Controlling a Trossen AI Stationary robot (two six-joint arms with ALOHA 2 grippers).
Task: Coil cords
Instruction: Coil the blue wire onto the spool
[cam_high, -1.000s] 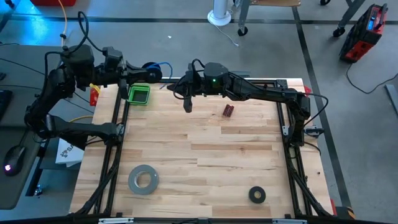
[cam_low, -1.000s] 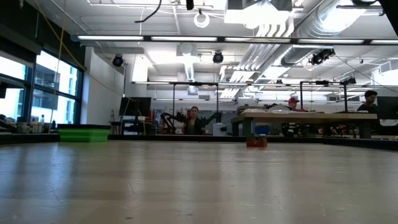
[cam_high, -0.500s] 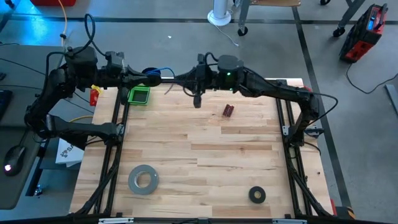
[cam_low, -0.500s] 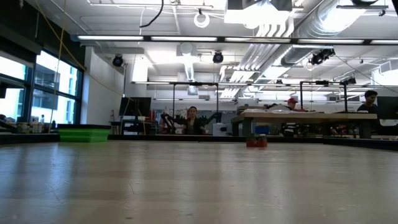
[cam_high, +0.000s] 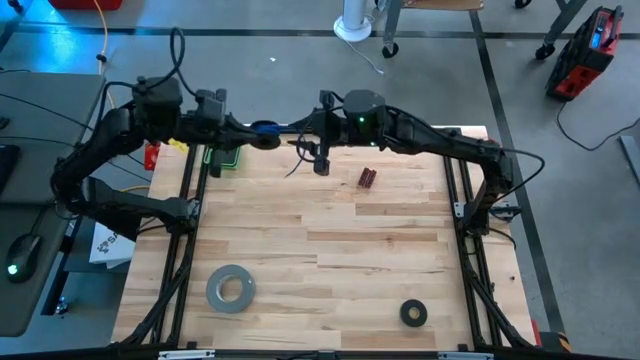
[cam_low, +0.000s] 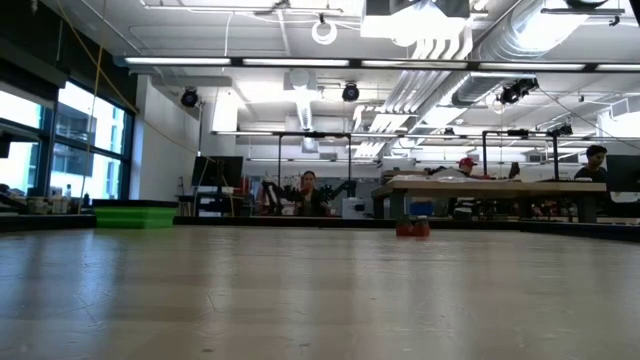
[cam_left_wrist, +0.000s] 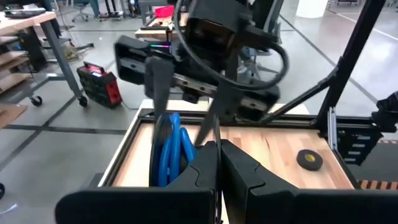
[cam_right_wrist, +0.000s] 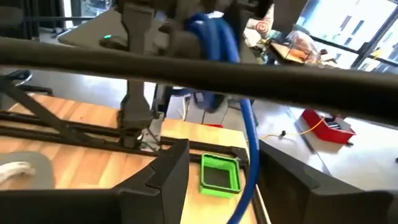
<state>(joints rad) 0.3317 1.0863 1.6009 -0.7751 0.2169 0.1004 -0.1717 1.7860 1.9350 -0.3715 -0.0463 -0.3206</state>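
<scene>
— What's changed?
— The left gripper (cam_high: 243, 135) has swung inward to meet the right gripper (cam_high: 318, 160) over the table's (cam_high: 330, 260) far edge; the right's fingers have parted.
— And the blue cord (cam_high: 263, 128)?
— Looped in a glossy bundle, pinched in the left's closed jaws, one strand trailing between the right's open fingers (cam_right_wrist: 163, 180).

The left pincer (cam_high: 247, 131) hides most of the blue cord (cam_high: 263, 127).

grey tape roll (cam_high: 231, 288), black ring (cam_high: 413, 313), green bin (cam_right_wrist: 220, 175), red item (cam_high: 368, 178).
</scene>
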